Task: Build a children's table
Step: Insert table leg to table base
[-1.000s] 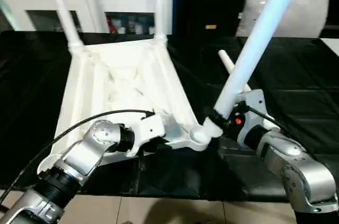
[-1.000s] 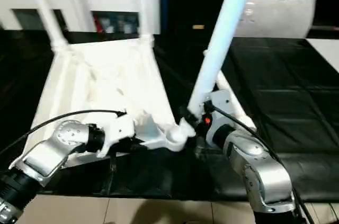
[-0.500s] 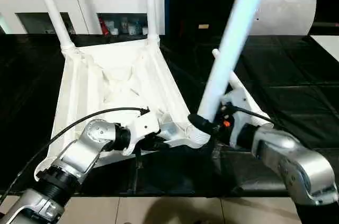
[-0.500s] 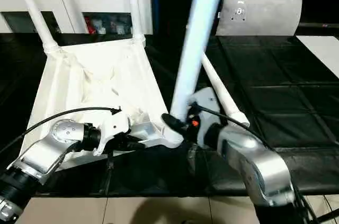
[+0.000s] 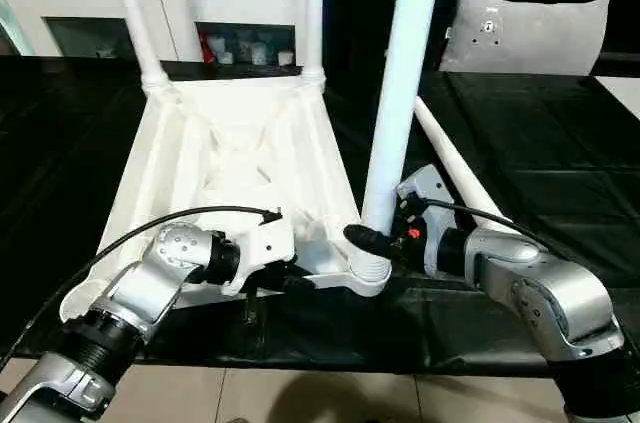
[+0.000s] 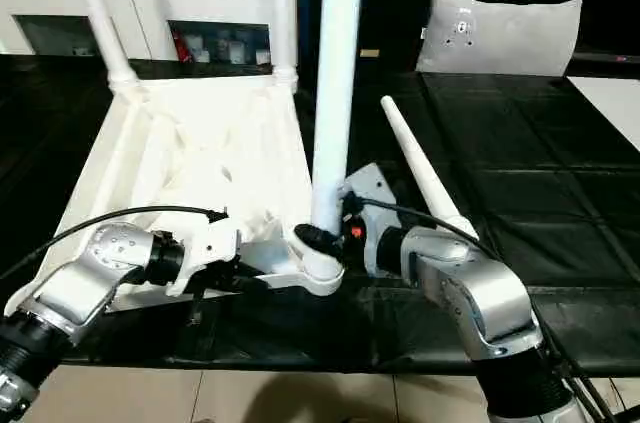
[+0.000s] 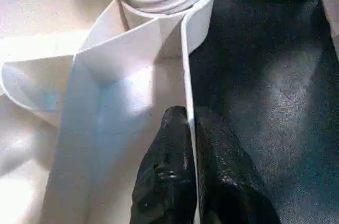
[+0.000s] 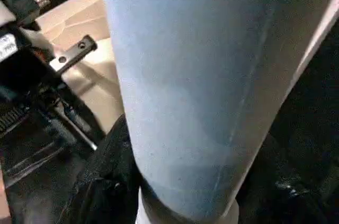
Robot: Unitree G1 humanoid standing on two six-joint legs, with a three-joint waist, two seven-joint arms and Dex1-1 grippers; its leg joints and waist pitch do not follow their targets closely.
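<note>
I see third leg (image 5: 400,93) upright in near-right socket | right gripper (image 5: 372,240) clamps its base | left gripper (image 7: 192,144) pinches tabletop (image 5: 240,158) rim

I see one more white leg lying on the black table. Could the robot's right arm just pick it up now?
Probably not yet. The right gripper is shut on the upright leg at the corner socket. The loose leg lies close beside that arm, nothing covering it, so letting go first should free the way.
</note>
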